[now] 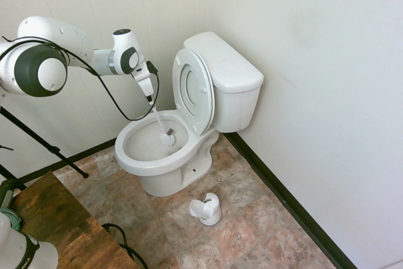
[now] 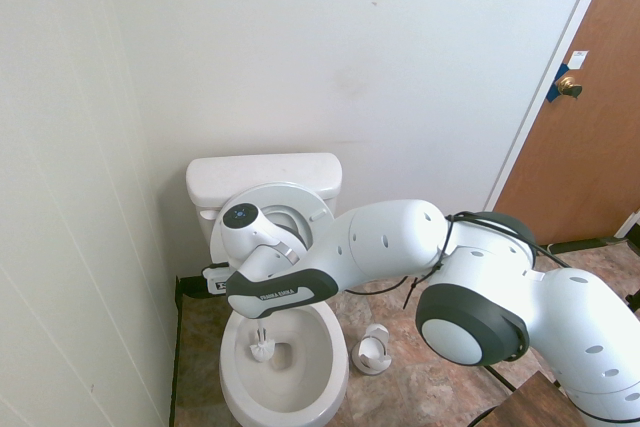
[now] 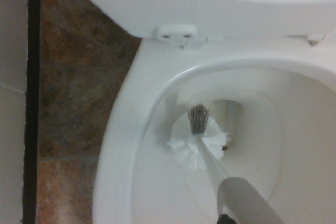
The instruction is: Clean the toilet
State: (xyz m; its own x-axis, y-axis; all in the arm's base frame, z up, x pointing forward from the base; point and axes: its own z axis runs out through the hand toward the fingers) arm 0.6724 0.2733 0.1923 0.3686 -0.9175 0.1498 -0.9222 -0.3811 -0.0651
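With its closed gripper (image 1: 150, 98) gripping the toilet brush (image 1: 165, 135) inside the bowl, the robot works at the toilet (image 1: 157, 146), which stands against the wall, its oval bowl's long axis running from the tank (image 1: 227, 67) outward.

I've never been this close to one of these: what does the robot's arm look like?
A glossy white arm with rounded segments, dark grey caps around its joints and a silvery metal band near the wrist. White lettering marks one grey panel, and a thin black cable loops loosely alongside down to the small white-and-black hand.
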